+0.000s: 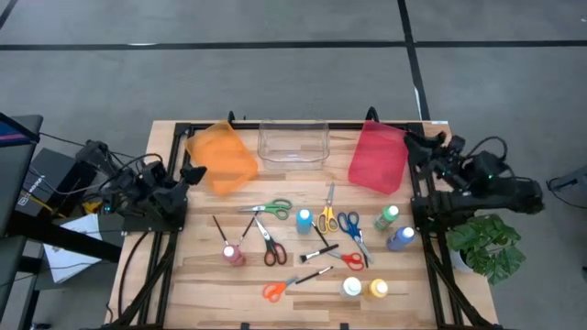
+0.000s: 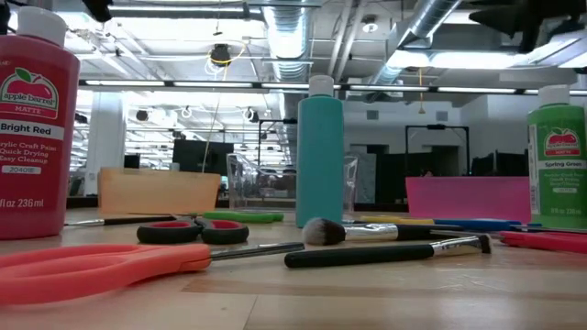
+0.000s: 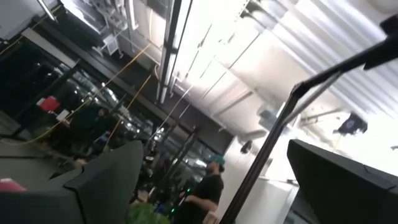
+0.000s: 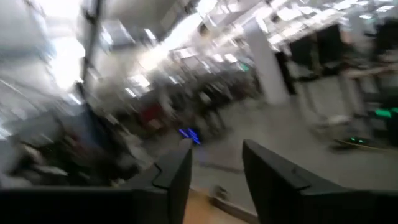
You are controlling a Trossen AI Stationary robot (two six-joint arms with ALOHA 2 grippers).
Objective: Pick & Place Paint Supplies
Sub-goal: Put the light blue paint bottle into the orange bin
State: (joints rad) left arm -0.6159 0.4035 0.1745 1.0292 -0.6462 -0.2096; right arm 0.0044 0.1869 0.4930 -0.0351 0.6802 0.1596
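The paint supplies lie scattered on the wooden table [image 1: 202, 275]. There are a teal bottle [image 1: 304, 220], a green bottle [image 1: 386, 217], a blue bottle [image 1: 401, 238], white [image 1: 351, 288] and yellow [image 1: 378, 290] bottles and a red bottle [image 1: 233, 255]. Several scissors lie flat among them, such as the green pair [image 1: 271, 209] and the orange pair [image 1: 275, 290], along with thin dark brushes [image 1: 316, 252]. My left gripper [image 1: 193, 172] [image 3: 214, 149] is open at the table's left edge, pointing up at the ceiling. My right gripper [image 1: 415, 143] [image 4: 217, 149] is open at the right edge, beside the red bin.
Three bins stand along the far edge: an orange bin [image 1: 222, 158], a clear bin [image 1: 293, 144] and a red bin [image 1: 378, 158]. A potted plant [image 1: 491, 246] stands off the table's right side. A person [image 3: 208, 186] shows in the room beyond.
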